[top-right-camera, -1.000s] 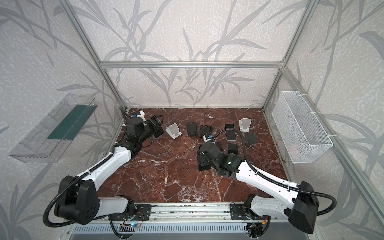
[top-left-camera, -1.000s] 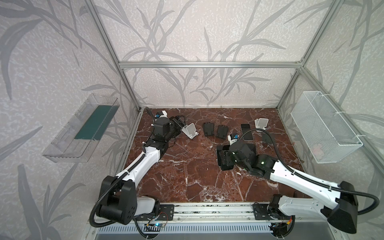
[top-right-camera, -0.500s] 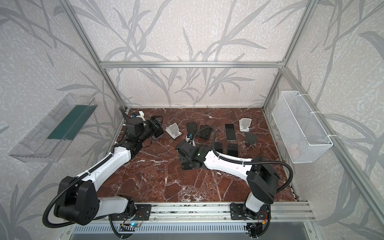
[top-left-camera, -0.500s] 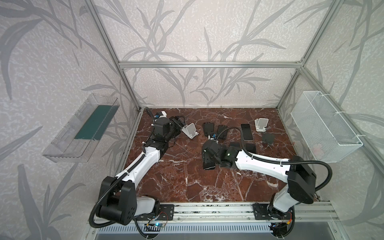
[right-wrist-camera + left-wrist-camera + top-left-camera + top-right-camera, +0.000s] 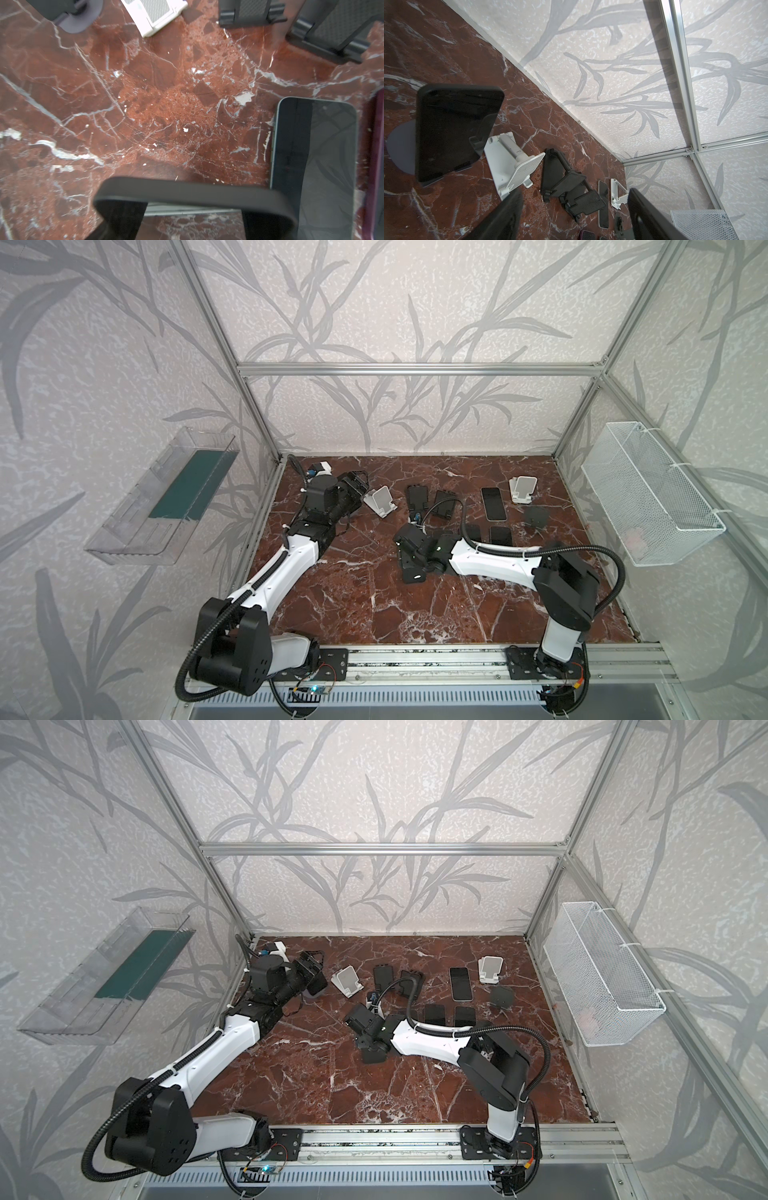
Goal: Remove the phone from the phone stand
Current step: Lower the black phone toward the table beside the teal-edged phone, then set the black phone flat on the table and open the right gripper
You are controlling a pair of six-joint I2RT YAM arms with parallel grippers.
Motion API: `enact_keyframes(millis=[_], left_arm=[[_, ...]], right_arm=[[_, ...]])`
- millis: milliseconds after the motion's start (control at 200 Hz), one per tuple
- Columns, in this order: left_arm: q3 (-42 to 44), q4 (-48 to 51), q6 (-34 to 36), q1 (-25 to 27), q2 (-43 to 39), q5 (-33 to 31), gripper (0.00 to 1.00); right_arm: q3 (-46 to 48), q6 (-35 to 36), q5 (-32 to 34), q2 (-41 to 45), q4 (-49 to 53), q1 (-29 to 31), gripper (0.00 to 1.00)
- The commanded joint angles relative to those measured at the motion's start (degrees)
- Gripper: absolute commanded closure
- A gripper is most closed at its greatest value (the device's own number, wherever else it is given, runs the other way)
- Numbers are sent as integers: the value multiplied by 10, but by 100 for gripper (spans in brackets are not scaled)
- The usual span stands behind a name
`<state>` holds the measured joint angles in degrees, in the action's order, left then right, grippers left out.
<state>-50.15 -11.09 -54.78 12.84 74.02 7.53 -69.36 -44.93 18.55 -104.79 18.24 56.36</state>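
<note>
Over the last second the right arm (image 5: 494,568) has swung from the right half of the table (image 5: 374,614) to its middle, carrying a black phone (image 5: 195,193) with it. Most of that sweep came in the 1st half second; since then it has moved on more slowly. The right gripper (image 5: 409,562) is partly closed on that phone, clamped across its width, low over bare marble in front of the 2 black stands (image 5: 417,497). Whether the phone already rests on the table I cannot tell; it is perhaps just above it. I judge this phone to be off its stand and about to be set down

The left arm (image 5: 291,564) has not moved. The left gripper (image 5: 573,195) stands mostly open and empty, aimed past a 2nd phone (image 5: 452,133) that leans on a round-based stand (image 5: 400,151) in the back-left corner. That phone is untouched, so the task likely goes on there next
</note>
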Motion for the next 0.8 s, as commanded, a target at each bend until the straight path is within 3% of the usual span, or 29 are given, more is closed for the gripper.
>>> enact_keyframes(millis=[0, 190, 795], left_arm=[[-8, -4, 4, -3, 0, 2, 20], [-8, -13, -8, -4, 2, 20, 20], [-3, -27, -23, -11, 10, 35, 21]], right_arm=[[-24, 12, -3, -6, -16, -23, 30], [-52, 33, -35, -38, -2, -51, 30], [-56, 24, -48, -80, -23, -77, 27]])
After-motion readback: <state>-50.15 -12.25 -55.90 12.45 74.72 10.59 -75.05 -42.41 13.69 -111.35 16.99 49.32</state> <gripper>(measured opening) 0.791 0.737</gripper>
